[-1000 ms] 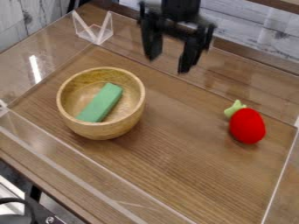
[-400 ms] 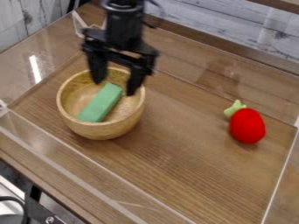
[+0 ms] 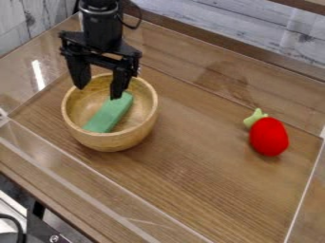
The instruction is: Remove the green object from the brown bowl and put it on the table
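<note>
The brown bowl (image 3: 89, 140) sits on the left part of the table (image 3: 203, 133). Inside it lies the green object (image 3: 108, 118), a flat light-green block resting slantwise. My gripper (image 3: 99, 87) hangs over the bowl's far side, pointing down, its black fingers (image 3: 76, 76) spread wide with nothing between them. The fingertips stand at about the level of the bowl's rim, just above the block's far end, apart from it.
A red strawberry-like toy (image 3: 267, 135) with a green top lies at the right. Clear acrylic walls (image 3: 152, 204) ring the tabletop. A small clear angled piece (image 3: 86, 21) at the back left is hidden behind the arm.
The gripper has swung from the back middle to the left and down, coming over the bowl. It stayed open. The block and the toy have not moved.
</note>
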Motion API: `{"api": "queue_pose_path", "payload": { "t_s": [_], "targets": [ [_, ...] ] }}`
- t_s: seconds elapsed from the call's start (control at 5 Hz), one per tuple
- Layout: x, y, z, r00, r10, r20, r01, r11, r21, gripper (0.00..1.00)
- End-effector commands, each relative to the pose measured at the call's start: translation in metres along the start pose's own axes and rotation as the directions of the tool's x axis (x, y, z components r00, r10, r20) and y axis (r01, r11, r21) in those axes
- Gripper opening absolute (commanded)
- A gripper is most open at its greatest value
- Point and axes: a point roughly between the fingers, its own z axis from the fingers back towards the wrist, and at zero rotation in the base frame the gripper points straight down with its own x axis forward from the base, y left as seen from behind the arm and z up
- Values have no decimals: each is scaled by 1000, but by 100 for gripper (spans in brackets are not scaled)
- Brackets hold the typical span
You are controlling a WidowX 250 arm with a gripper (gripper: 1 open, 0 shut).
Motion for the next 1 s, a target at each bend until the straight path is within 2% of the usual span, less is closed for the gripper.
{"api": "queue_pose_path", "payload": {
  "t_s": [0.0,0.4,0.6,0.8],
  "targets": [
    [10,0,-3,999,32,15,-32,999,10,100],
    [3,-1,-24,997,80,10,-80,997,7,100],
    [1,0,-31,995,97,20,-97,995,2,100],
    [7,-1,-38,999,22,36,-22,1000,3,100]
  ]
}}
